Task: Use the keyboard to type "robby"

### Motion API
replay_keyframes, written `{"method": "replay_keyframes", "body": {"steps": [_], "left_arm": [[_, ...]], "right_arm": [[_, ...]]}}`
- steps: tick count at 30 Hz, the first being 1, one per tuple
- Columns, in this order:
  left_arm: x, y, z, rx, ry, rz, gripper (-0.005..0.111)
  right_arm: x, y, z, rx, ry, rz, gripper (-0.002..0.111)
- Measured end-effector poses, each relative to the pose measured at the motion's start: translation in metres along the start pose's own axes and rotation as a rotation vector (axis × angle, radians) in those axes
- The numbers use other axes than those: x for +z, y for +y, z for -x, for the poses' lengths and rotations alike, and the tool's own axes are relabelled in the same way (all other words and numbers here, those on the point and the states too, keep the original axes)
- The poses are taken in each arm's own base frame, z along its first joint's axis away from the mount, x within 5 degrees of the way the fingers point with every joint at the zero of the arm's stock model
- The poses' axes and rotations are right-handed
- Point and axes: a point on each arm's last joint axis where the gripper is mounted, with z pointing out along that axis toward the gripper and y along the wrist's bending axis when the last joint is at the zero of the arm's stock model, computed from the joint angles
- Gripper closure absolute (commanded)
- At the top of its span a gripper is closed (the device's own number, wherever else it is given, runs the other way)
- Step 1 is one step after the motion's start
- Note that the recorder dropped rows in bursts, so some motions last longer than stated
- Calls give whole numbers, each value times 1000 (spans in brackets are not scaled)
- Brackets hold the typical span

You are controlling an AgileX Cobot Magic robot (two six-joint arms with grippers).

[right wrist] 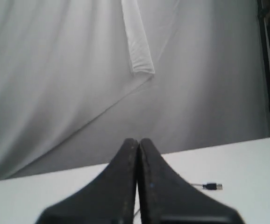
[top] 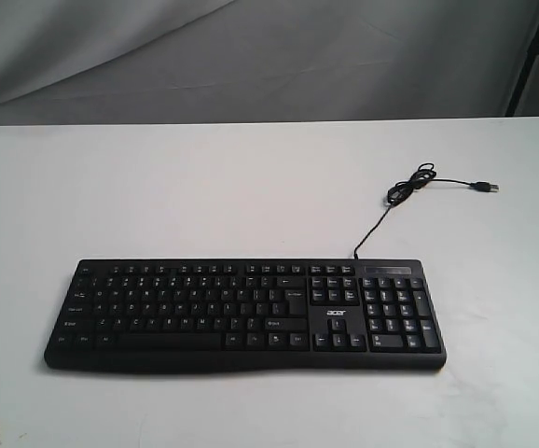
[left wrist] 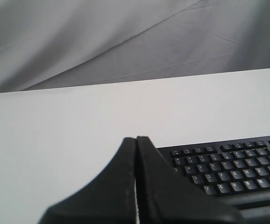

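Observation:
The black keyboard (top: 246,313) lies flat on the white table (top: 158,187), near its front edge, number pad to the right. Its thin black cable (top: 395,201) runs back to a loose coil and an unplugged USB plug (top: 486,187). Neither arm shows in the exterior view. In the left wrist view my left gripper (left wrist: 136,139) is shut and empty, hovering off the keyboard's (left wrist: 228,168) left end. My right gripper (right wrist: 138,140) is shut and empty too, above the table, with the USB plug (right wrist: 213,186) lying beyond it.
A grey cloth backdrop (top: 251,56) hangs behind the table's far edge. A dark stand pole (top: 533,51) rises at the back right. Bare white tabletop surrounds the keyboard on all sides.

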Motion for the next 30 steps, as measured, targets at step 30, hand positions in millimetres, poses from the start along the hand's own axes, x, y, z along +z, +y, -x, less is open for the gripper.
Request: {"method": "replay_keyframes", "body": {"steps": [30], "left_arm": [[0, 0, 0, 0, 0, 0, 107]], "right_arm": [[131, 131, 70, -248, 335, 557, 108]]}}
